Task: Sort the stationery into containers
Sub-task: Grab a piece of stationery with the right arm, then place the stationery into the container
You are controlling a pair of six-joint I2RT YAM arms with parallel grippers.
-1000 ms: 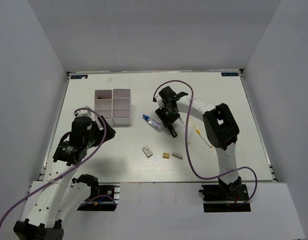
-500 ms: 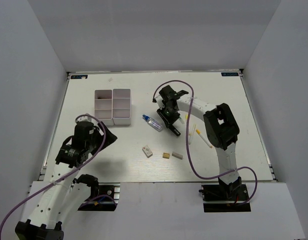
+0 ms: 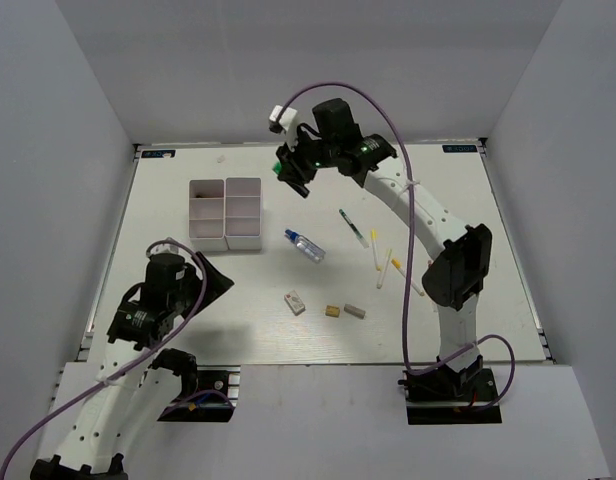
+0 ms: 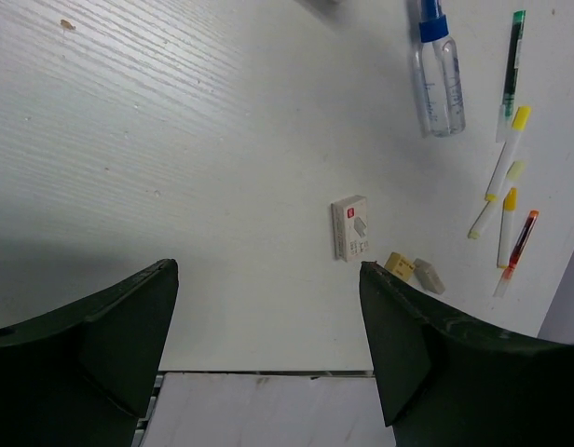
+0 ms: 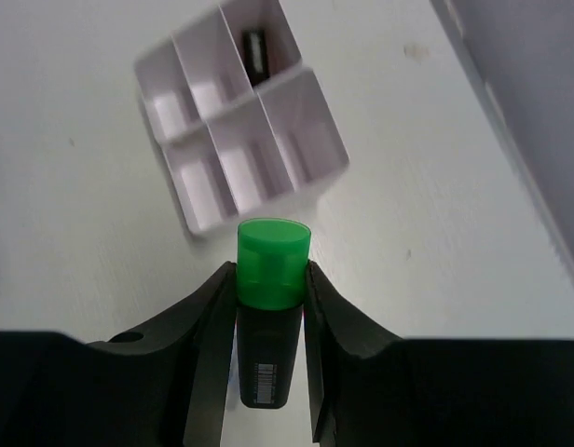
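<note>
Clamping the black-green highlighter (image 5: 273, 250), right gripper (image 5: 268, 277) should centre above 1 empty tray (image 5: 240, 173) compartment before releasing; left gripper (image 4: 266, 279) wide.

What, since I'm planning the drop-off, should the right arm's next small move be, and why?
Probably shift the right end effector, shut on the black-green highlighter, toward the tray until it hangs over an empty compartment: the tray lies ahead, not beneath, and one compartment holds a dark item.
</note>
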